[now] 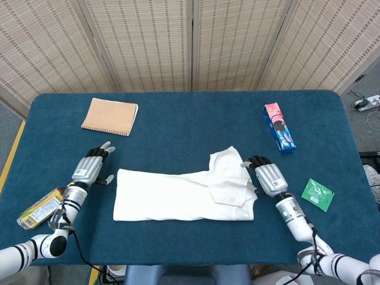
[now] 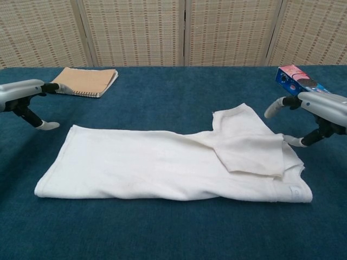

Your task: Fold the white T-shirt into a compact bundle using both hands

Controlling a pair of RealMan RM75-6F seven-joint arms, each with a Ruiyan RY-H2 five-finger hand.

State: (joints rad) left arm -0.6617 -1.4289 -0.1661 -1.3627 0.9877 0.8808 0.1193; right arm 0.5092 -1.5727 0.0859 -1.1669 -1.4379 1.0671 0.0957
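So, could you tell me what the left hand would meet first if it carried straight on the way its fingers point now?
The left hand points up the table, away from the robot and slightly toward its right. Along that line the tan notebook looks like the first thing met, with bare blue tablecloth between; depth is uncertain, so it might pass above.
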